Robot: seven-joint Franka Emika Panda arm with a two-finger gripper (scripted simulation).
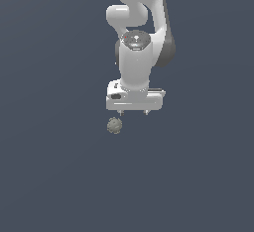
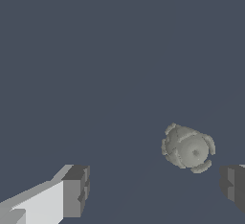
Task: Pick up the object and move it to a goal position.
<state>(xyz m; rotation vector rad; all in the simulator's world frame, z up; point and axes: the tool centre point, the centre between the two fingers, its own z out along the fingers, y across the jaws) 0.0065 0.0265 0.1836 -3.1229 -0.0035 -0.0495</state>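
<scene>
The ball [image 1: 114, 125] is seen resting on the floor, off-centre beneath the released gripper [image 1: 133, 112], nearer one fingertip [image 2: 233, 184] than the other, so a sideways correction is judged necessary.

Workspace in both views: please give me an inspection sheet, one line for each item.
Surface: plain dark grey-blue floor, no marks seen.
Job's things: one lumpy grey-olive ball, lying free on the floor; no goal marker seen.
Clutter: nothing seen.
Grippers: white gripper open, holding nothing; wrist view shows the ball ahead of the fingers, nearer one of them, not between them.
Cables: nothing seen.
Surroundings: nothing seen beyond the floor.
</scene>
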